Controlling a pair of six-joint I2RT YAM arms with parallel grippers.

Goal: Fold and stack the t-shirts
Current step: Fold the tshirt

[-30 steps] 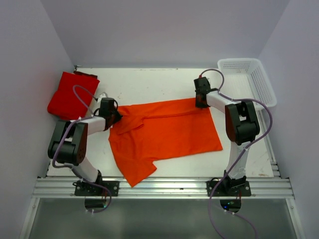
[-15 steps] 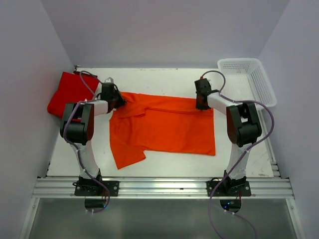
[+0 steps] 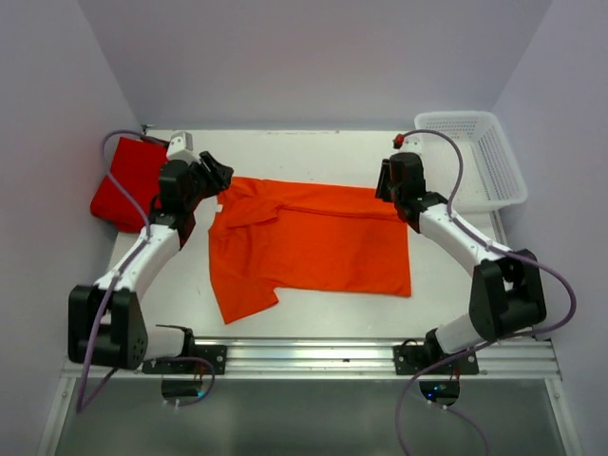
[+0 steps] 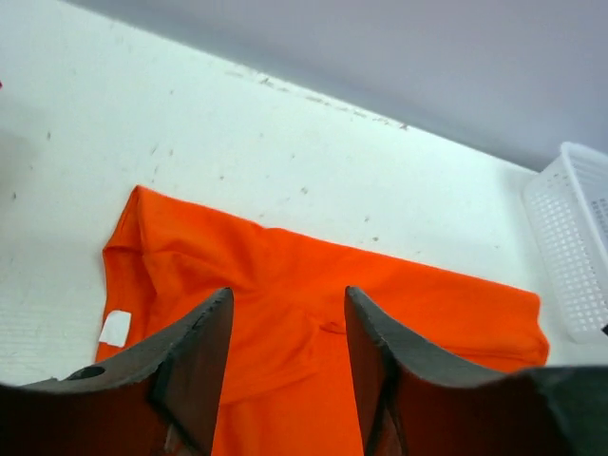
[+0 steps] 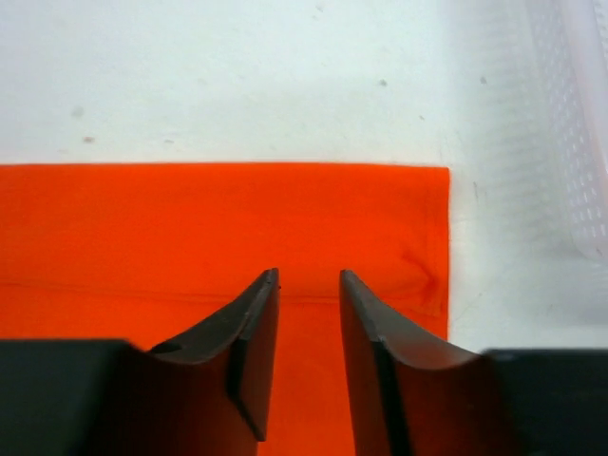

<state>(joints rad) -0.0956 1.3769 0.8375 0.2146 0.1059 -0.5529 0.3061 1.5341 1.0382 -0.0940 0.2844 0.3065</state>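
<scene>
The bright orange t-shirt [image 3: 313, 242] lies spread across the middle of the table, its far strip folded over and one sleeve sticking out toward the near left. The deeper red t-shirt [image 3: 123, 180] lies folded at the far left. My left gripper [image 3: 218, 177] hovers open above the orange shirt's far left corner. In the left wrist view its gripper [image 4: 288, 292] holds nothing, with orange cloth [image 4: 427, 304] below. My right gripper [image 3: 388, 185] hovers open over the far right corner. The right wrist view shows its gripper [image 5: 309, 274] empty above the folded hem [image 5: 190, 218].
A white mesh basket [image 3: 475, 157] stands at the far right corner, also seen as the basket [image 4: 575, 237] and the basket [image 5: 570, 142] in the wrist views. Bare white table [image 3: 313, 157] lies beyond the shirt. Grey walls close in on three sides.
Both grippers carried the orange shirt's edge toward the far side, then let go, opened and lifted off. The shirt has lain still for the last half second.
</scene>
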